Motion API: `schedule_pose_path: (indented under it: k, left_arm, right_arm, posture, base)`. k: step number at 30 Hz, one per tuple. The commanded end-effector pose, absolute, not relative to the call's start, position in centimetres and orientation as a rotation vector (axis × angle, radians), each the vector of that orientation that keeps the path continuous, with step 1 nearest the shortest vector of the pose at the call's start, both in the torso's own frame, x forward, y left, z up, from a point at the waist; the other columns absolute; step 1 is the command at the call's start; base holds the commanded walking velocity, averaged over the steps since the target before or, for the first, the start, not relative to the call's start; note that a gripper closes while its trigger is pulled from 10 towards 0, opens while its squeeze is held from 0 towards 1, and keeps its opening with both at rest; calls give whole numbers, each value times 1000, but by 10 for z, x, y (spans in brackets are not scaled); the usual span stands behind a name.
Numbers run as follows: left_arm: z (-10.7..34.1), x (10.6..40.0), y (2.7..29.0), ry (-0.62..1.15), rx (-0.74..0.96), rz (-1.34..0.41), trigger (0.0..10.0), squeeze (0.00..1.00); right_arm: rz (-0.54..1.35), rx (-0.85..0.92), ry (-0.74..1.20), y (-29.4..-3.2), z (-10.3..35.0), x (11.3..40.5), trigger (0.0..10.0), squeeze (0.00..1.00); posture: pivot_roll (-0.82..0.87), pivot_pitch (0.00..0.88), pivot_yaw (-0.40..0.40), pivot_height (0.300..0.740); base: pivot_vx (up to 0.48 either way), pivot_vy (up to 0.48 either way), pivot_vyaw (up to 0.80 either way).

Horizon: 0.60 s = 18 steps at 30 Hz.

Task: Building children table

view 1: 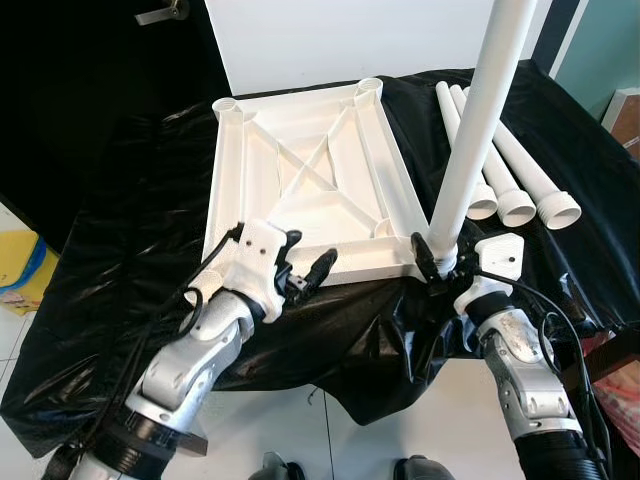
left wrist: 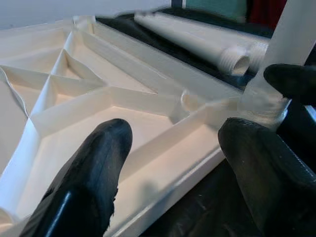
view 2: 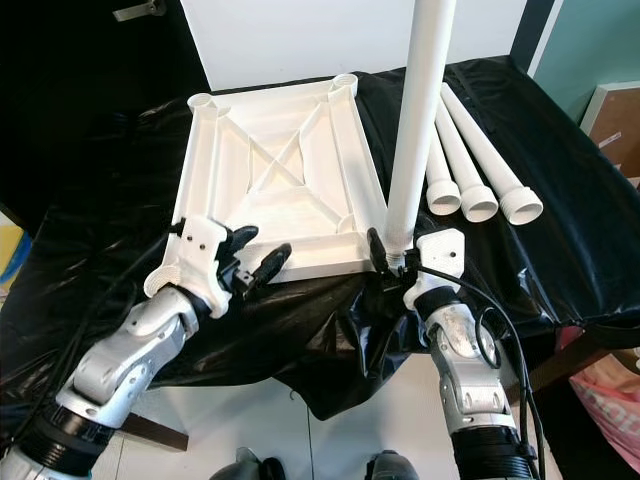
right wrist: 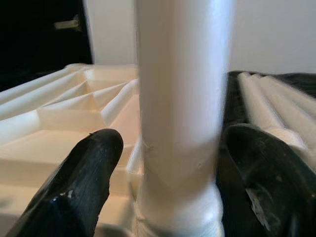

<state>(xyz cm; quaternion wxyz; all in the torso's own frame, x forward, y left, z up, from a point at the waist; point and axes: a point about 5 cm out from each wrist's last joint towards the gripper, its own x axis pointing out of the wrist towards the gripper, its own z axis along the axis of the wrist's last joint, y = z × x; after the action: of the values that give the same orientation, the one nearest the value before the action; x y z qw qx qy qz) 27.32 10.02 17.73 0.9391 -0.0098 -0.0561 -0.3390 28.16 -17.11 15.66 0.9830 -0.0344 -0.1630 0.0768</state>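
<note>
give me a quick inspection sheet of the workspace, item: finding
surface: table draped in black plastic sheet
job's things: white tabletop lies underside up; one white leg stands upright at its near right corner; three spare legs lie side by side to the right
clutter: nothing seen
grippers: right gripper sits around the upright leg's base; left gripper open at the tabletop's near edge
cables: black cables run along both forearms
surroundings: white panel behind the table, yellow object on the floor at left
</note>
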Motion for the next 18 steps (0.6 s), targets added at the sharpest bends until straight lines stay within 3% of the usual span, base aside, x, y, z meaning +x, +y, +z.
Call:
schedule_pose_path:
  k: [1, 9, 18]
  left_arm:
    - [182, 276, 117, -157, -52, -430, 10000, 0]
    - [171, 274, 125, -189, -71, -275, 10000, 0]
    - [164, 280, 145, -190, -78, -128, 10000, 0]
  right_arm:
    - [99, -53, -336, -176, 157, 275, 10000, 0]
    - [96, -15, -291, -159, 142, 265, 10000, 0]
    - [103, -34, -270, -159, 137, 265, 10000, 0]
  posture:
    - [-146, 126, 56, 740]
    - [-139, 117, 42, 740]
    - [-148, 102, 45, 740]
  base:
    - [0, 0, 0]
    - [0, 0, 0]
    - [0, 0, 0]
